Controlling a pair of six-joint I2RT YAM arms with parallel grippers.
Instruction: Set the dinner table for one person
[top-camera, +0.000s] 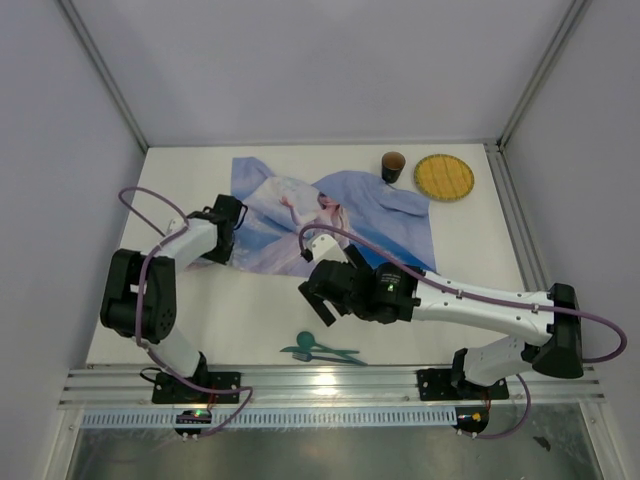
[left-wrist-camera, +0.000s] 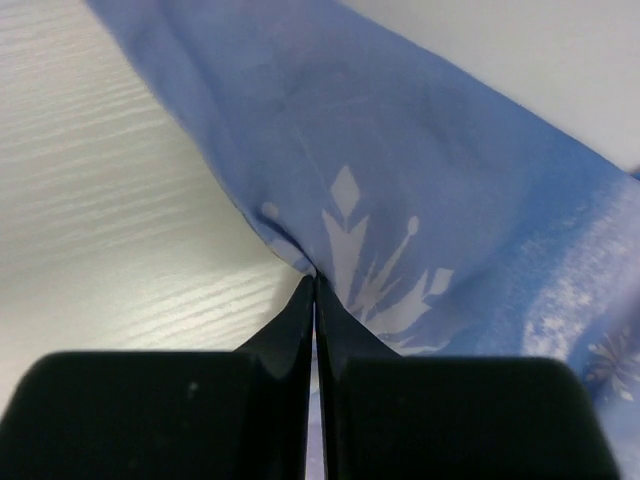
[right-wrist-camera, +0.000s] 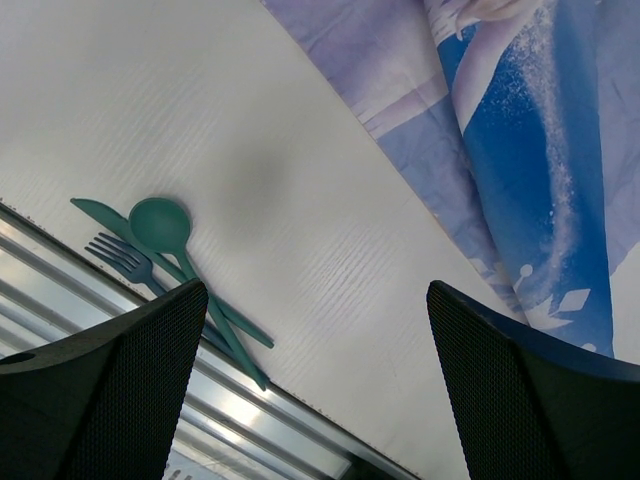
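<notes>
The white dinner table (top-camera: 200, 330) carries a blue printed cloth (top-camera: 330, 220), spread out at mid-table and wrinkled. My left gripper (top-camera: 236, 232) is at the cloth's left edge. In the left wrist view it (left-wrist-camera: 315, 282) is shut, pinching a fold of the cloth (left-wrist-camera: 420, 180). My right gripper (top-camera: 315, 300) hovers over bare table near the cloth's front edge. In the right wrist view it (right-wrist-camera: 315, 330) is open and empty. A teal spoon (right-wrist-camera: 160, 225), fork (right-wrist-camera: 120, 255) and knife (right-wrist-camera: 100, 212) lie crossed by the near rail, also seen from above (top-camera: 320, 350).
A brown cup (top-camera: 393, 166) and a yellow plate (top-camera: 444, 177) stand at the back right, next to the cloth's far corner. The silver rail (top-camera: 330, 380) runs along the near edge, with the arm bases on it. Grey walls enclose the table.
</notes>
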